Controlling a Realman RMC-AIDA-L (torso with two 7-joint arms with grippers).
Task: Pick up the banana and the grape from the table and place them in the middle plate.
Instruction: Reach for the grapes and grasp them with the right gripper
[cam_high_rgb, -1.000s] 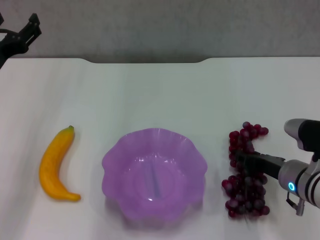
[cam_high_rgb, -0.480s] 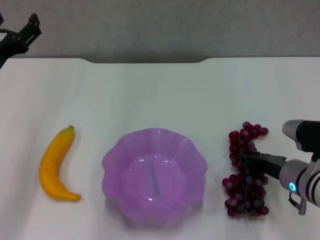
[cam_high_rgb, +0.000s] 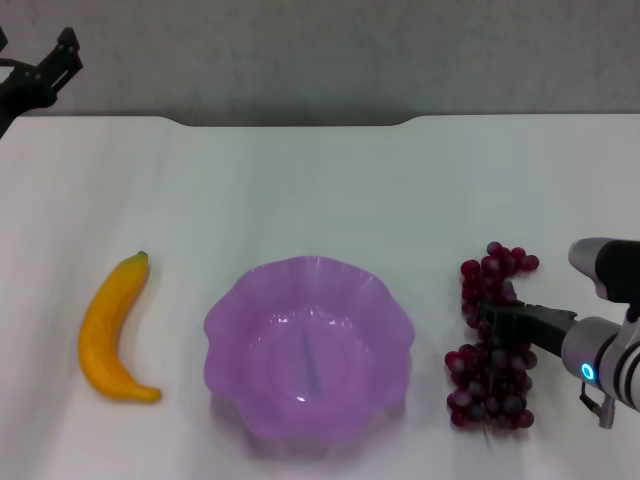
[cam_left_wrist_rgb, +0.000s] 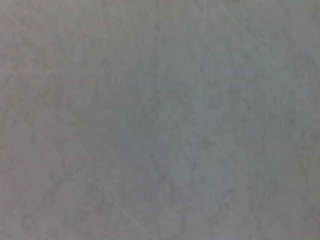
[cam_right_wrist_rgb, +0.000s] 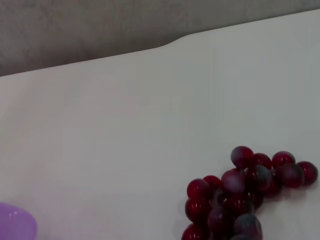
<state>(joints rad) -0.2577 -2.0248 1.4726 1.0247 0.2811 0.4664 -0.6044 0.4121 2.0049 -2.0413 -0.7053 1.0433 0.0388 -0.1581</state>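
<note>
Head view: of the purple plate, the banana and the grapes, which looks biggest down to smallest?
1. Purple plate, clearly largest.
2. Banana and grapes: about the same length, too close to rank; the right claw covers part of the grapes.

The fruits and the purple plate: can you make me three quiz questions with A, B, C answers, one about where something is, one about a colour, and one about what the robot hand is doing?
1. Where is the banana?
A. In the middle plate
B. On the table, on the plate's left
C. On top of the grape

2. What colour is the grape?
A. Dark red-purple
B. Green
C. Yellow

3. Where is the right gripper?
A. Over the banana
B. Inside the plate
C. At the grape, reaching in from the right

Answers:
1 B: the banana lies on the white table, apart from the plate.
2 A: the round berries are dark red-purple.
3 C: its dark fingers lie across the middle of the bunch.

The left gripper waits far back on the left.
</note>
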